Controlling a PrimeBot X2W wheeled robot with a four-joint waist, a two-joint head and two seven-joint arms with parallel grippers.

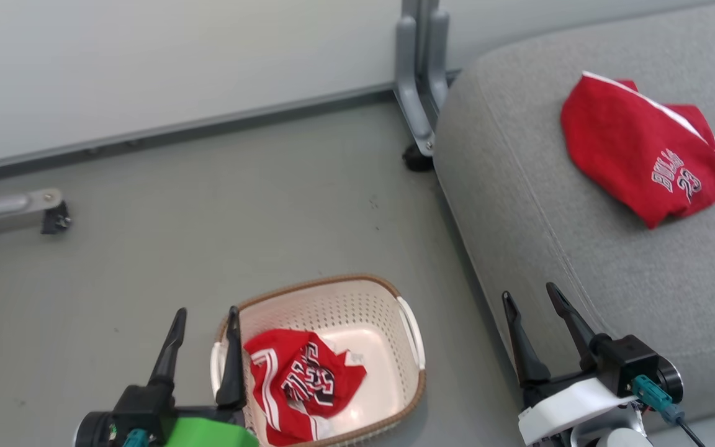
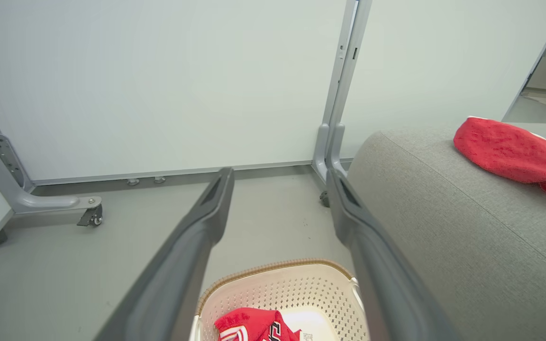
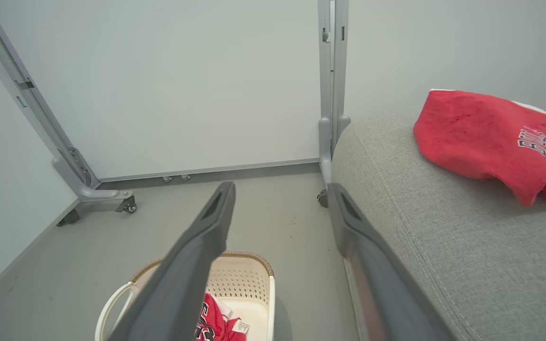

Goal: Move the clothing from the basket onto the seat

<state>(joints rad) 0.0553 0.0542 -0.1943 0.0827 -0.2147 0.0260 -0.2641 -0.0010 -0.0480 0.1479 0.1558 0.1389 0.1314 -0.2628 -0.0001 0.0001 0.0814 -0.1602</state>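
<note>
Clothing (image 1: 630, 149) is split: seat (image 1: 550, 248), right, carries the BULLS 23 garment (image 1: 637, 155) far back; basket (image 1: 332, 282), near left on the floor (image 1: 208, 205), holds the second red garment (image 1: 301, 379). Left claw (image 1: 206, 310) gapes wide, empty, at the basket's left rim; right claw (image 1: 528, 290), wide and empty, over the seat's near edge.

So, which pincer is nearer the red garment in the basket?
Left. The left pincer sits at the basket's left rim, beside that garment; the right pincer is over the seat's edge, past the basket.

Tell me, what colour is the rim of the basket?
Brown, like woven straw, on the cream-white basket. The head view shows it best.
</note>
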